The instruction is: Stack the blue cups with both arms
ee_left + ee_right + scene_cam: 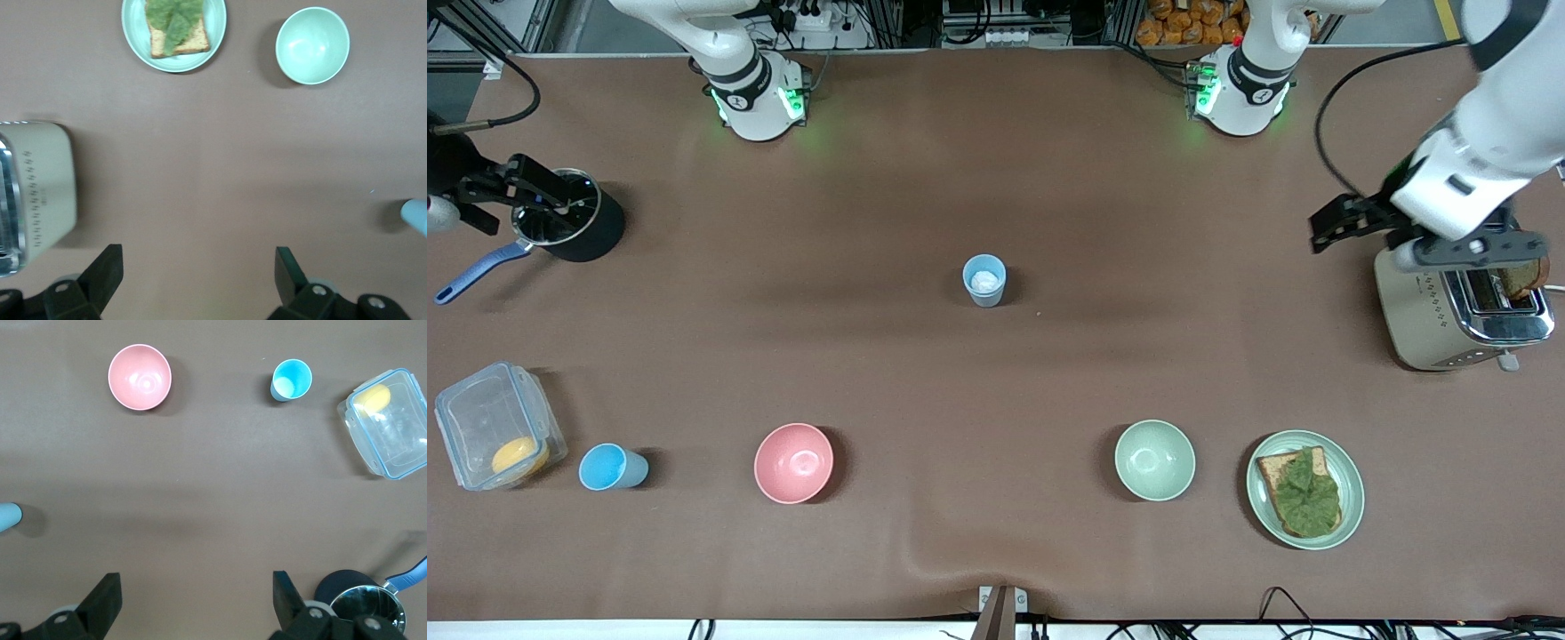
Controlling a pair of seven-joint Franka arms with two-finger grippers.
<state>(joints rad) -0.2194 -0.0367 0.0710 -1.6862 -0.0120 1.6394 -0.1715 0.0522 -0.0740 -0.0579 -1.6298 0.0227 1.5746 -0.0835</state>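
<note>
Left gripper (1347, 222) hung wide open, empty, over the toaster (1458, 307); right gripper (503, 191) likewise over the pot (574, 227); both blue cups (984, 280) (609, 467) sat apart.

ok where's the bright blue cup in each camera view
Front view: bright blue cup at the right arm's end, between the clear container and the pink bowl.
Left wrist view: not in it.
Right wrist view: upright between the same two.
Shared landmark: the pink bowl.
</note>
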